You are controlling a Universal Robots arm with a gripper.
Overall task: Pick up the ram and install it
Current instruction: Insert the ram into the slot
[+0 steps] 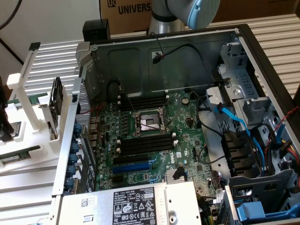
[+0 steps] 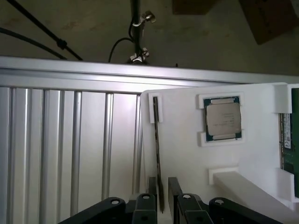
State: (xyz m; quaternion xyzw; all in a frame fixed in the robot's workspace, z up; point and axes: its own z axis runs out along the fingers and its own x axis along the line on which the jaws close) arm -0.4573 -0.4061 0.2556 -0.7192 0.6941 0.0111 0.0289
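Ribbed aluminium worktop [image 1: 276, 33] carries an open computer case [image 1: 243, 56], seen in the exterior view with its side off. Inside lies the green motherboard [image 1: 154, 159]. A processor socket [image 1: 146, 123] sits near its middle, with rows of long black slots [image 1: 144, 143] on either side of it. The arm [image 1: 187, 11], grey with a blue cap, shows above the case's far wall. On the exterior view's left, beside the case, stands a white holder [image 1: 29, 101]. A dark board [image 1: 56, 101] stands on edge in it; what kind, I cannot tell.

Wrist view: the white holder again, over the ribbed worktop. The ram [image 2: 157, 149] stands on its long edge in a narrow slot of the holder. It is seen edge-on as a thin dark strip, its far end caught in a small white bracket. The gripper [image 2: 163, 183] is at the ram's near end. Its jaws are released and stand one on each side of the strip, one close against it, the other with a gap between. Nothing is clamped. The ram is in the holder, not in the case.

A square silver-topped processor chip [image 2: 223, 118] lies flat in its own recess, well apart from the ram. A second green board [image 2: 292, 140] with a pale label lies beyond the chip, at the holder's edge. Past the worktop's rim, dark cables [image 2: 60, 44] run over a dim floor.
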